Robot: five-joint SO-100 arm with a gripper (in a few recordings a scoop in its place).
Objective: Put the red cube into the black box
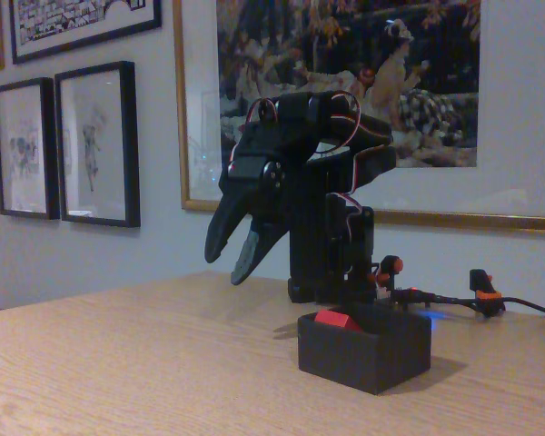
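Note:
The black box [363, 352] sits on the wooden table in the fixed view, right of centre. The red cube [337, 319] rests inside it at the left side, its top showing just above the rim. My black gripper [231, 264] hangs above the table, up and to the left of the box, pointing down-left. Its two fingers are slightly apart with nothing between them. The arm is folded back over its base behind the box.
The arm's black base [331, 263] stands right behind the box. Cables with orange-red clips [484, 292] run along the table to the right. Framed pictures hang on the wall behind. Bare wooden table [127, 363] spreads to the left and front.

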